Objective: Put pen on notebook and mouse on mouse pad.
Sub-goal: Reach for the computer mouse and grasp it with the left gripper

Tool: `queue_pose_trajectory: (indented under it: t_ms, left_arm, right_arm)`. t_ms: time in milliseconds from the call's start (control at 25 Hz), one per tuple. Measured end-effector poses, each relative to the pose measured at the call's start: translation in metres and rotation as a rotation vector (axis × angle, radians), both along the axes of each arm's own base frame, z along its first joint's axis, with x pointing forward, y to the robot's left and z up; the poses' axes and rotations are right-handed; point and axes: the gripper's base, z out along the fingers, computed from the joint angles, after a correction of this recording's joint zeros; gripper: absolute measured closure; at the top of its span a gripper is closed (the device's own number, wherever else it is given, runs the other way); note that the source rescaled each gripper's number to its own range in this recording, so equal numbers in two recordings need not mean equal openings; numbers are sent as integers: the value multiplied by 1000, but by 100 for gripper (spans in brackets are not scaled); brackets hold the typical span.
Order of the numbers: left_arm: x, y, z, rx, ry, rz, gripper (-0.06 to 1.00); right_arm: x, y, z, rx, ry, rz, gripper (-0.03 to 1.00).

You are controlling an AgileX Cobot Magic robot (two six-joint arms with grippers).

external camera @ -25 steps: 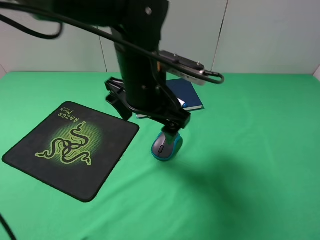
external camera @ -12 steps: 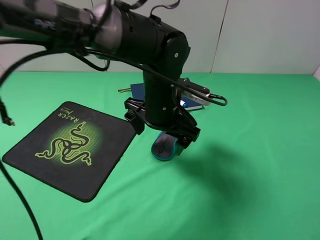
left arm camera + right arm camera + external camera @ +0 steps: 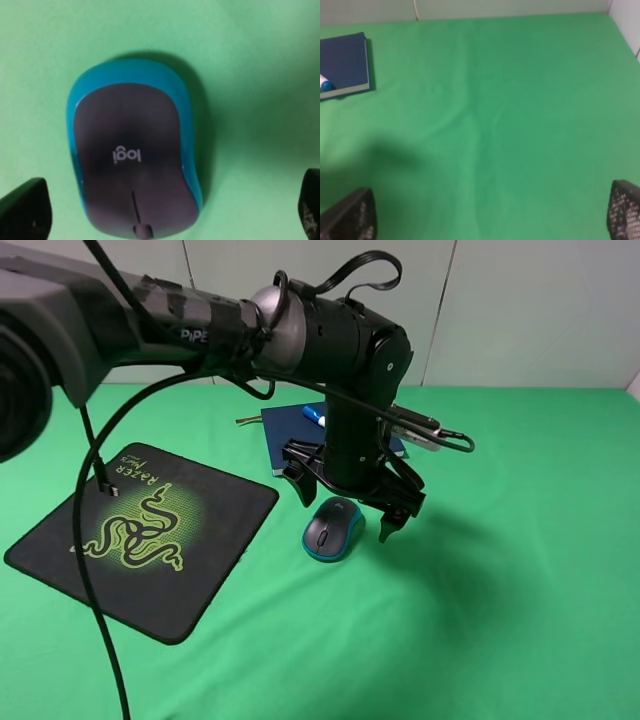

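Both spread wide, gripping nothing. Left tool (image 3: 345,510) poised over mouse (image 3: 332,530), straddling it without contact. Mouse on green worktop (image 3: 500,560), just beside mouse pad (image 3: 225,530), not on it. Pen (image 3: 313,415) lying on notebook (image 3: 285,440) behind. Right tool (image 3: 487,212) above worktop, well apart from notebook.

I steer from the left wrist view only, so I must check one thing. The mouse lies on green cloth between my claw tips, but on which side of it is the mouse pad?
Observer: In the high view the mouse pad lies to the left of the mouse, apart from it, with a strip of cloth between them.
Operator: Is the other step of the task done?
Observer: Yes. The pen lies on the notebook, behind the mouse.
Operator: And the other arm?
Observer: The right claw is open, above bare cloth.
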Motion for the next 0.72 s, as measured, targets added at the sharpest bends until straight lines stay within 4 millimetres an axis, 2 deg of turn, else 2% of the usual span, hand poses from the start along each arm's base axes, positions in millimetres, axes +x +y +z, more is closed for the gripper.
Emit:
queue_pose_trajectory:
  t_ms: [160,440,720]
  left_arm:
    - [4,7,-2,30,25,19,-2]
    - [27,27,-11,46,38,103,-2]
    - [29,22,-32,24,59,119,1]
  right_arm:
    - [0,0,0,0,1,0,-3]
    - [0,0,0,0,1,0,-3]
    - [0,0,0,0,1,0,-3]
